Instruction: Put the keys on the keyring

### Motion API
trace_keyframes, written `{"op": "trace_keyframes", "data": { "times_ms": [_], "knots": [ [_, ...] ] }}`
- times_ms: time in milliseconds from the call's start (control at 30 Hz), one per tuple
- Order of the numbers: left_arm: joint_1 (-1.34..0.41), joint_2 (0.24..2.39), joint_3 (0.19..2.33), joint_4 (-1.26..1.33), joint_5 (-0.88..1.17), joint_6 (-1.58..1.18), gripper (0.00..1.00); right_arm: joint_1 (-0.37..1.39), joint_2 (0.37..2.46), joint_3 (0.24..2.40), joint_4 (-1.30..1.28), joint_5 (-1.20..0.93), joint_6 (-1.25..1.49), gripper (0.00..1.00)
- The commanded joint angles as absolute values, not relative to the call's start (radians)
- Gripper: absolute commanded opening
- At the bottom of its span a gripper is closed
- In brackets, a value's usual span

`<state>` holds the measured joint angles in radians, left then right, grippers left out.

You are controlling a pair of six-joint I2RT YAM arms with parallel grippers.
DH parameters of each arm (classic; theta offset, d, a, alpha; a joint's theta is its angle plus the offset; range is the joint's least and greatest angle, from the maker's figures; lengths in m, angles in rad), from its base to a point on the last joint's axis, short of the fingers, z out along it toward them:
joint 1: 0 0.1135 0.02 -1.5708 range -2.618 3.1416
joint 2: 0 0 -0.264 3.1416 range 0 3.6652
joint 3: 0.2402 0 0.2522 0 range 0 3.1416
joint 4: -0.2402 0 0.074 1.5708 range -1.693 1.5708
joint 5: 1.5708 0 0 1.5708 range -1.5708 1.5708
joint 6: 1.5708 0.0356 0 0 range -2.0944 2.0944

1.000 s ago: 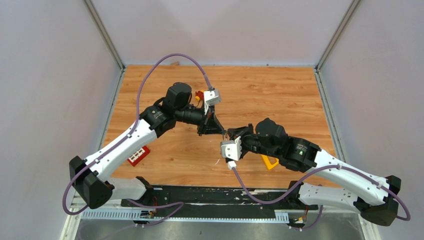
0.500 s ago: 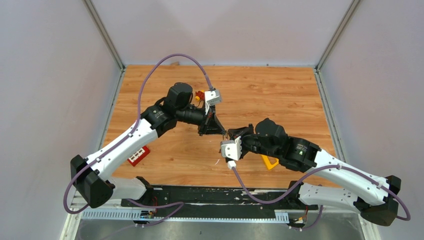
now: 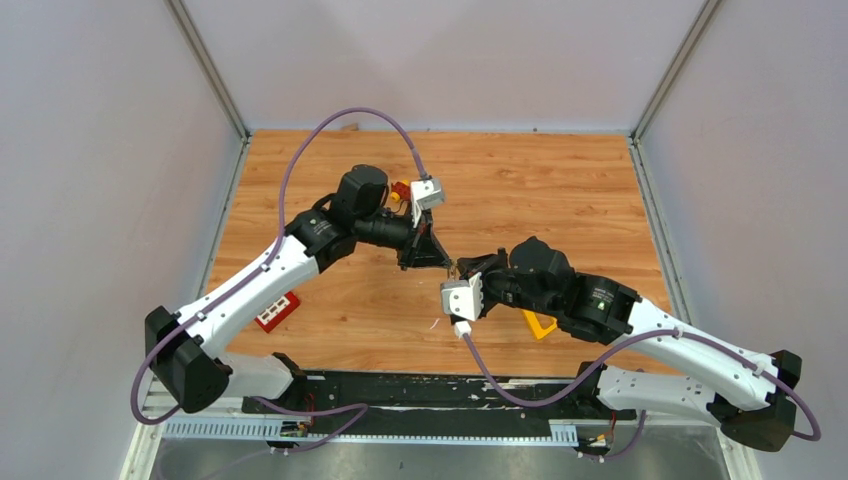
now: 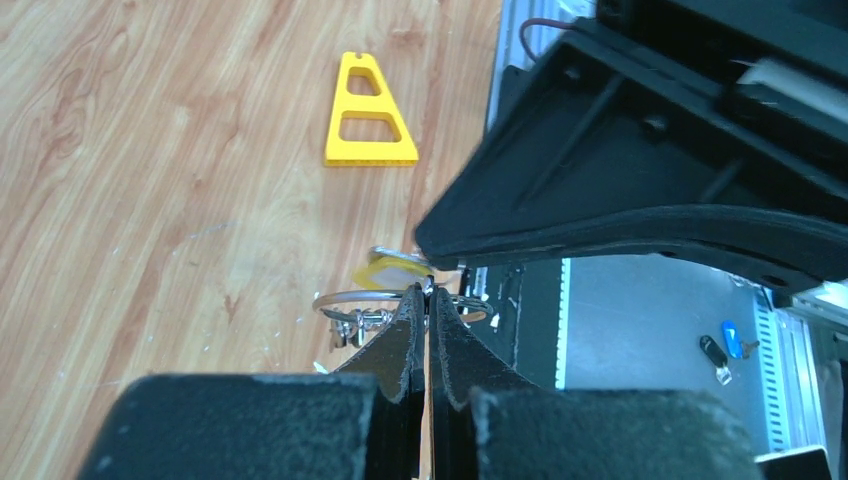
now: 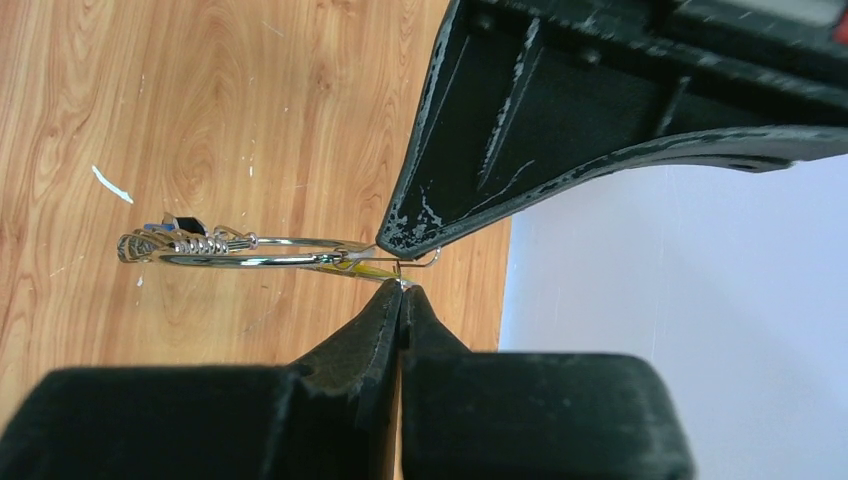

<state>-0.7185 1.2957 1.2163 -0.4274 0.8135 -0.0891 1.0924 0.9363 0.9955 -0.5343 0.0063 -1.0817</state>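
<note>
L hand (image 4: 427,298), R hand (image 5: 401,290) pinched closed at keyring (image 5: 250,262), keys (image 4: 385,272) mostly hidden

One keyring (image 5: 260,262), one yellow-tagged key (image 4: 385,272), two loose keys (image 4: 712,348), one yellow triangle (image 4: 368,115), one red block (image 3: 277,311)

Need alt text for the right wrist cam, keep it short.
The right gripper, fingers closed, meets a thin silver keyring held edge-on above the wooden table. The left gripper reaches the same spot from the upper right. Small keys bunch at the ring's far left end.
</note>
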Motion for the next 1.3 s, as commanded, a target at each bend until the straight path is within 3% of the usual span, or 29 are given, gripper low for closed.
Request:
{"op": "trace_keyframes", "data": {
  "times_ms": [0, 500, 800, 1267],
  "knots": [
    [-0.719, 1.320, 1.247, -0.392, 0.759, -0.094, 0.00, 1.120, 0.932, 1.037, -0.410, -0.035, -1.067, 0.00],
    [-0.719, 1.234, 1.219, -0.424, 0.786, -0.004, 0.00, 1.117, 0.931, 1.002, -0.403, 0.112, -1.121, 0.00],
    [-0.715, 1.175, 1.211, -0.463, 0.694, 0.087, 0.00, 1.093, 0.905, 1.037, -0.466, 0.091, -1.118, 0.00],
    [-0.715, 1.216, 1.202, -0.375, 0.839, -0.027, 0.00, 1.092, 0.928, 1.005, -0.434, 0.023, -1.125, 0.00]
  ]
}}
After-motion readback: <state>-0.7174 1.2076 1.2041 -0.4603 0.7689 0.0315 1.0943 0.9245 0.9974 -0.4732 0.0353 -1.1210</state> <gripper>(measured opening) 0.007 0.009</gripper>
